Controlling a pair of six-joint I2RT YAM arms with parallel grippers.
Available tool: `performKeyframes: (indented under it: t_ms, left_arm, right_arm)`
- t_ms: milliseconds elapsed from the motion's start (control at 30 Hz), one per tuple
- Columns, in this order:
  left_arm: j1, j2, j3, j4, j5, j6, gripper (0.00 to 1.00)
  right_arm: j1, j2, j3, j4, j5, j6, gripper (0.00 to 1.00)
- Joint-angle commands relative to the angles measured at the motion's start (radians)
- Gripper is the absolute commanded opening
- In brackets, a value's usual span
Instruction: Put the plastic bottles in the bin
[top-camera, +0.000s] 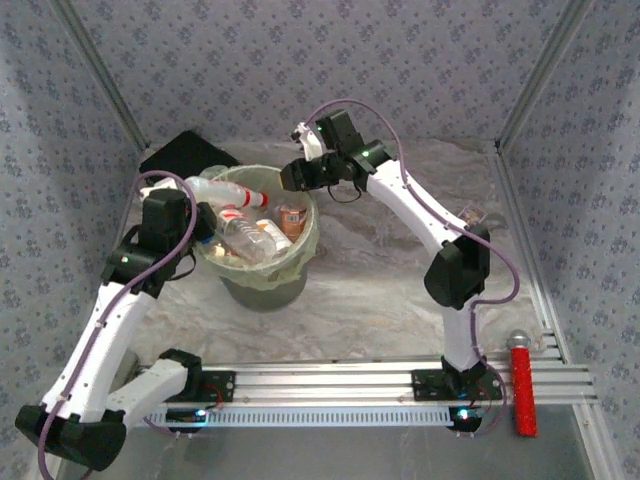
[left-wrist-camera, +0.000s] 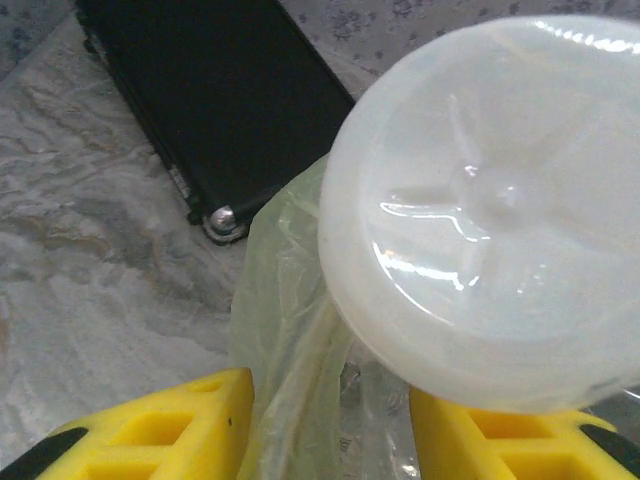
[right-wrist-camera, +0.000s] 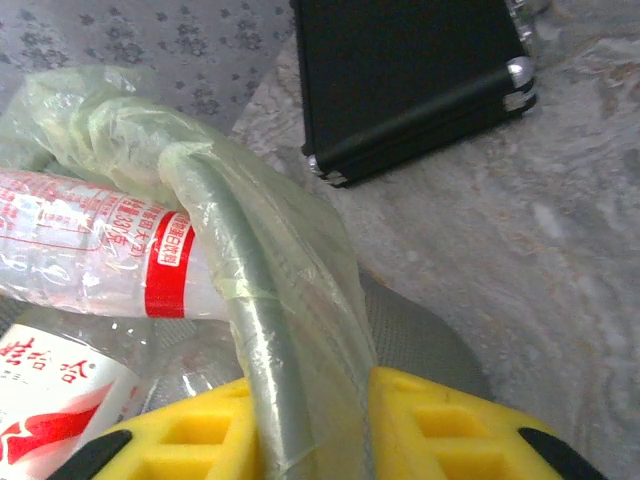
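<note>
Left gripper (left-wrist-camera: 330, 410) pinches bin (top-camera: 262, 290) rim beside clear bottle (others lie inside); right gripper (right-wrist-camera: 310, 420) pinches rim (right-wrist-camera: 255, 320), likely steadying. Release step: left fingers must part, letting go of rim.

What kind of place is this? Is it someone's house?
Probably not a house: it looks like a robot test booth. The left arm and right arm are bolted to a metal rail, flowery walls sit in a metal frame, and a bin of plastic bottles stands on the table.

The marbled table (top-camera: 370, 300) carries the bin (top-camera: 262, 290) and a flat black case (top-camera: 185, 152).
</note>
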Motion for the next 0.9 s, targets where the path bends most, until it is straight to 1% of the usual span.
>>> performKeyframes:
  t_ms: [0,100,200,267,367,500,600,633,700,767,867]
  left_arm:
    - [0.003,0.042,-0.016,0.061,0.097,-0.016,0.45]
    - [-0.007,0.086,-0.024,0.156,0.143,-0.04,0.44]
    - [-0.063,0.167,0.008,0.234,0.138,-0.043,0.43]
    - [-0.109,0.251,0.052,0.275,0.126,-0.034,0.43]
    - [-0.156,0.381,0.123,0.331,0.139,-0.032,0.43]
    - [-0.199,0.526,0.223,0.374,0.15,-0.022,0.43]
    - [-0.208,0.597,0.298,0.378,0.165,-0.009,0.43]
    - [-0.21,0.61,0.319,0.374,0.17,-0.001,0.43]
    - [-0.21,0.615,0.352,0.358,0.175,0.018,0.43]
    - [-0.209,0.593,0.378,0.334,0.167,0.051,0.46]
    - [-0.204,0.534,0.392,0.295,0.146,0.094,0.48]
  right_arm:
    - [-0.053,-0.069,-0.017,-0.083,0.123,-0.051,0.27]
    - [-0.081,-0.112,-0.049,-0.104,0.175,-0.07,0.26]
    - [-0.122,-0.169,-0.107,-0.11,0.225,-0.076,0.25]
    - [-0.158,-0.224,-0.165,-0.097,0.251,-0.069,0.24]
    - [-0.212,-0.294,-0.244,-0.09,0.274,-0.063,0.24]
    - [-0.277,-0.393,-0.362,-0.068,0.259,-0.044,0.24]
    - [-0.298,-0.434,-0.384,-0.078,0.231,-0.051,0.25]
    - [-0.302,-0.44,-0.374,-0.086,0.222,-0.06,0.27]
    - [-0.304,-0.454,-0.336,-0.108,0.222,-0.081,0.36]
    - [-0.304,-0.461,-0.274,-0.147,0.238,-0.092,0.47]
    - [-0.302,-0.465,-0.202,-0.199,0.258,-0.129,0.57]
